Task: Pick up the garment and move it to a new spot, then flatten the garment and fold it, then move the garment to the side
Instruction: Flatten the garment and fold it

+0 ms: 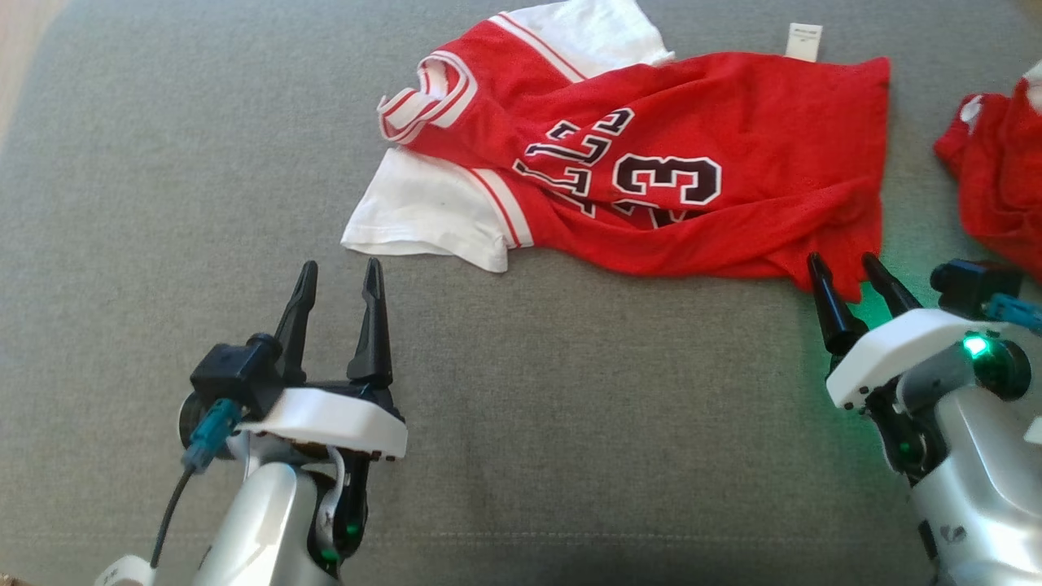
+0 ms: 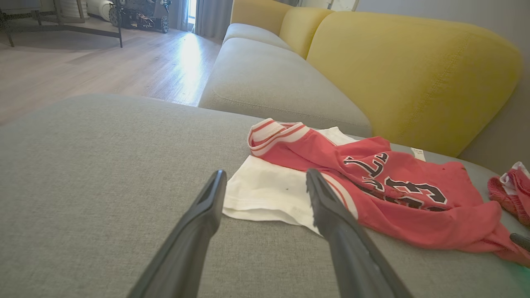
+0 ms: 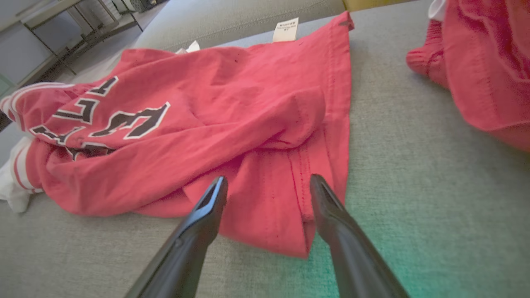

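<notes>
Gaping wide and empty, left gripper (image 1: 341, 264) and right gripper (image 1: 842, 258) sit near the rumpled red jersey (image 1: 733, 106)

Bare cushion (image 1: 163, 163) left of jersey (image 1: 733, 146) (second garment (image 1: 1001, 179) crowds right).

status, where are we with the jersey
Left end effector open, short of white sleeve; right end effector open at hem corner. Jersey rumpled, unfolded. Second red garment far right, apart.

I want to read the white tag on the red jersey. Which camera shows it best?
Right wrist view: the white tag is biggest there, print lines faintly visible. Head view shows it small, past the red jersey; left wrist view, a sliver.
</notes>
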`<state>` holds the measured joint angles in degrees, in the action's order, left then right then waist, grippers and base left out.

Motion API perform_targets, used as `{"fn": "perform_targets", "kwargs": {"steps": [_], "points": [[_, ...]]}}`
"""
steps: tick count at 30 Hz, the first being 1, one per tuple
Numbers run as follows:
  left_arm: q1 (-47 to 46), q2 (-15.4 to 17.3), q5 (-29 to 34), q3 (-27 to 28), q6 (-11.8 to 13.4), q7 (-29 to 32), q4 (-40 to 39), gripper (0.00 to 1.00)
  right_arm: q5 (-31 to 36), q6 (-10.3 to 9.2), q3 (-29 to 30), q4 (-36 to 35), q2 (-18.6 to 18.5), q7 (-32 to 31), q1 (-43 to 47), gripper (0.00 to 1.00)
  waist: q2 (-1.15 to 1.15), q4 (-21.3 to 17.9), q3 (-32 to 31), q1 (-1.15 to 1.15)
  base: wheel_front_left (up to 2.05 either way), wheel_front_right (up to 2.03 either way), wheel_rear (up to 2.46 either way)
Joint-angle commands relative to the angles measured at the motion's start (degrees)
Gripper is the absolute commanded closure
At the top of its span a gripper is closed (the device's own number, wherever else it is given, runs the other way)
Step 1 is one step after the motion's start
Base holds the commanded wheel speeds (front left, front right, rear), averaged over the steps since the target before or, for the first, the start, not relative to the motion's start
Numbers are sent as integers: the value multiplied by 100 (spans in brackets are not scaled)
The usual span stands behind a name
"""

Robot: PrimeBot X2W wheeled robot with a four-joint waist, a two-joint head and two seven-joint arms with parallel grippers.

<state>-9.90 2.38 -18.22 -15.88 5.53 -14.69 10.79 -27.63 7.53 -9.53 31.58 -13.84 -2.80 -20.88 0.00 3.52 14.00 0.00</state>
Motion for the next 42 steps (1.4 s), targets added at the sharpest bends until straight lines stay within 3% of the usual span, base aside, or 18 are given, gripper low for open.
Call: {"fn": "perform_targets", "kwargs": {"steps": [1, 11, 12, 13, 14, 24, 35, 40, 41, 42], "points": [[-244, 50, 41, 159, 13, -31, -190, 0, 31, -4, -153, -106, -114, 11, -172, 0, 0, 34, 28, 0, 0, 0, 0], [-309, 50, 8, 108, 55, -31, -210, 0, 272, -4, -599, 538, -212, 240, -623, 0, 0, 130, 111, 0, 0, 0, 0], [-314, 50, 6, 102, 61, -31, -211, 0, 298, -4, -636, 603, -222, 250, -654, 16, 0, 136, 115, 0, 0, 0, 0], [-320, 50, 3, 100, 67, -31, -212, 0, 311, -4, -662, 658, -225, 271, -681, 66, 0, 140, 117, 0, 0, 0, 0], [-325, 50, 1, 101, 73, -31, -212, 0, 318, -4, -686, 708, -227, 298, -703, 100, 0, 142, 116, 0, 0, 0, 0], [-222, 50, 17, 199, 77, -31, -154, 0, 596, -4, -688, 754, -224, 680, -608, 100, 0, -61, -118, 0, 0, 0, 0], [-64, 50, -4, 269, 52, -31, -122, 0, 1116, -4, -378, -353, 27, 655, 451, 100, 0, -509, -486, 0, 0, 0, 0], [22, 50, -4, 294, 34, -31, -100, 0, 1460, -4, -202, -721, 209, 305, 1075, 100, 0, -610, -598, 0, 0, 0, 0], [32, 50, -3, 294, 31, -31, -97, 0, 1520, -4, -142, -761, 233, 221, 1175, 38, 0, -618, -612, 0, 0, 0, 0], [39, 50, -4, 292, 26, -31, -95, 0, 1562, -4, -103, -800, 257, 122, 1259, 0, 0, -622, -625, 0, 0, 0, 0]]}}
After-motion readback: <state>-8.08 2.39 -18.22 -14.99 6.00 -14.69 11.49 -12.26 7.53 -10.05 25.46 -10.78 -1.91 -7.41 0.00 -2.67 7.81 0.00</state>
